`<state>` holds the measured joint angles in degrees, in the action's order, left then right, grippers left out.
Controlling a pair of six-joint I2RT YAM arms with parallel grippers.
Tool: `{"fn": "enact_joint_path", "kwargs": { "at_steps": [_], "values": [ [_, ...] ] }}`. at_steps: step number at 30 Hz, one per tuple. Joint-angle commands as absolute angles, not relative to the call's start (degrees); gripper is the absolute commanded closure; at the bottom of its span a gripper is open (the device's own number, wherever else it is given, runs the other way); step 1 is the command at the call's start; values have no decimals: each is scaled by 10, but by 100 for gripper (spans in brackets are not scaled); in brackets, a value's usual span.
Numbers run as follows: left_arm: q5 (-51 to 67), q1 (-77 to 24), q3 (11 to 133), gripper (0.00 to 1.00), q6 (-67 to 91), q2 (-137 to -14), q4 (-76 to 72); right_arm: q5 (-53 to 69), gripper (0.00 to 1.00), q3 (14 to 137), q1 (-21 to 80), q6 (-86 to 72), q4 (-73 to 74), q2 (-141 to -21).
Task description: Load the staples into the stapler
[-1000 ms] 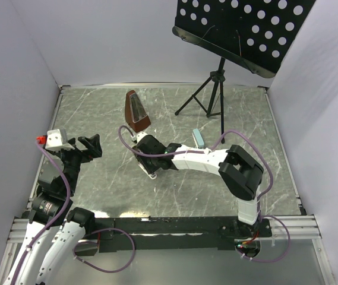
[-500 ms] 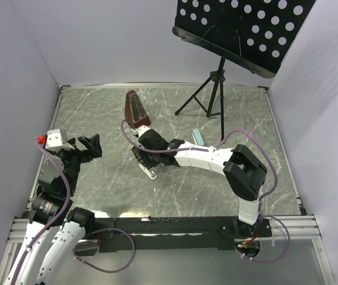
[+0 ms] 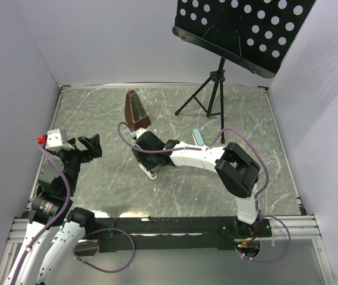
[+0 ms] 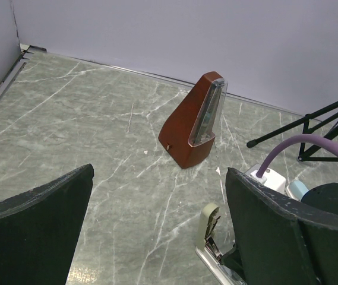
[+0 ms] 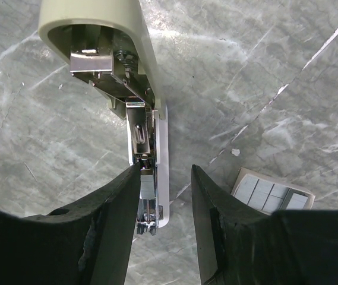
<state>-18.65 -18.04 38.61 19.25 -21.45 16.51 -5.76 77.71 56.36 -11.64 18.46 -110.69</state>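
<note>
The stapler (image 5: 100,41) lies open on the table, its cream cover swung up and its metal channel bare. A short silvery staples strip (image 5: 147,187) sits in the channel. My right gripper (image 5: 165,176) hangs just above it, open and empty, its left finger next to the strip. The tan staples box (image 5: 272,193) lies to the right with several strips inside. In the top view the right gripper (image 3: 147,153) covers the stapler (image 3: 149,171). My left gripper (image 3: 89,147) is open and empty at the left, and the stapler (image 4: 211,234) shows in its view.
A brown metronome (image 3: 136,111) stands behind the stapler and also shows in the left wrist view (image 4: 195,122). A black music stand (image 3: 215,89) stands at the back right. A small grey-blue piece (image 3: 198,138) lies beside the right arm.
My right gripper shifted a little away over the stapler and came back. The left arm has not moved.
</note>
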Motion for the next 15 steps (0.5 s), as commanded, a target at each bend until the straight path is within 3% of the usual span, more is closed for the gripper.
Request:
{"fn": "enact_joint_path", "kwargs": {
  "at_steps": [1, 15],
  "values": [
    [-183, -181, 384, 3, 192, -207, 142, -58, 53, 801, 560, -112, 186, -1114],
    [-181, -181, 384, 3, 192, -207, 141, -55, 53, 778, 561, -107, 207, -1101]
  ]
}}
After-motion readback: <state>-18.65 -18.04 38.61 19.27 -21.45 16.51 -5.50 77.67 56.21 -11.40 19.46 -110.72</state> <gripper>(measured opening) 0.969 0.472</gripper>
